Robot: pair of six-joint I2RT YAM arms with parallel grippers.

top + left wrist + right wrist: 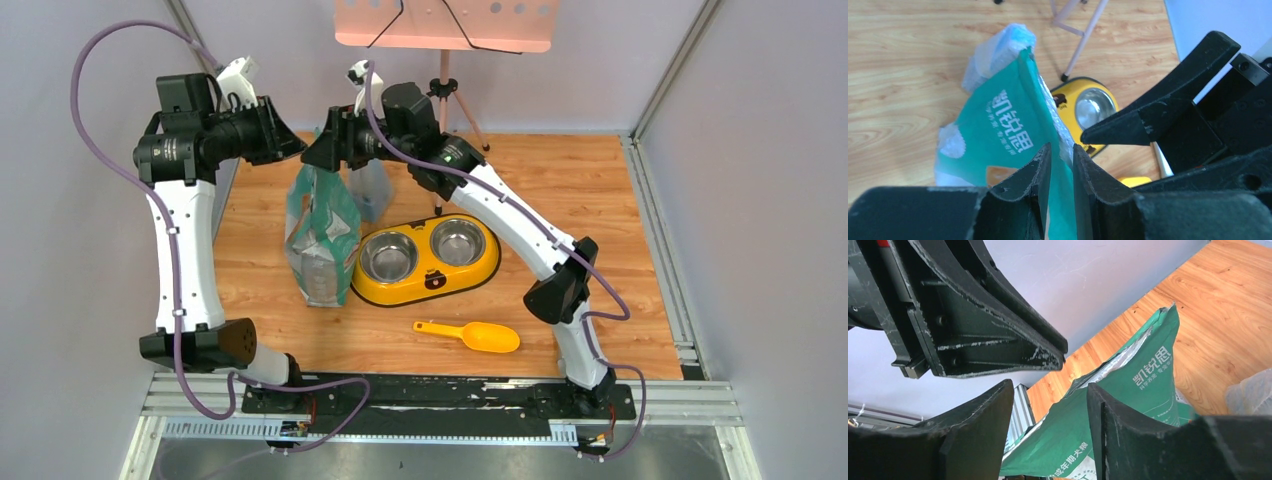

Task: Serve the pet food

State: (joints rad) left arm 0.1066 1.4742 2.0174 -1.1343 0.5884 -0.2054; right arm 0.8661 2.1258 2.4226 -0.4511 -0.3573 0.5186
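Left gripper [1062,150]: partly open at the top edge of the green-and-white bag [320,240], with a small gap between both fingers.

Right gripper [1049,386]: open, fingers spread wide, just right of the left gripper and above the same top edge. Bag's upper corner seen through the gap; cannot tell whether either finger touches it.

Bag: upright on the wooden table [600,200], left of centre, with its top reaching up to the two grippers. White lettering on the green face, silvery lining at the mouth.

Pet food: not visible in any view, and cannot tell whether it sits inside the bag.

Just right of the bag, touching or very nearly: a yellow double feeder [425,288] holding a left steel bowl [388,257] and a right steel bowl [457,241], both showing shiny metal.

Nearer than the feeder and apart from it: an orange-yellow scoop [475,336], lying flat with its handle pointing left.

Beyond the bag, on the far side: a clear plastic bag [372,195].

At the far edge: a tripod stand with a pink tray [445,25].
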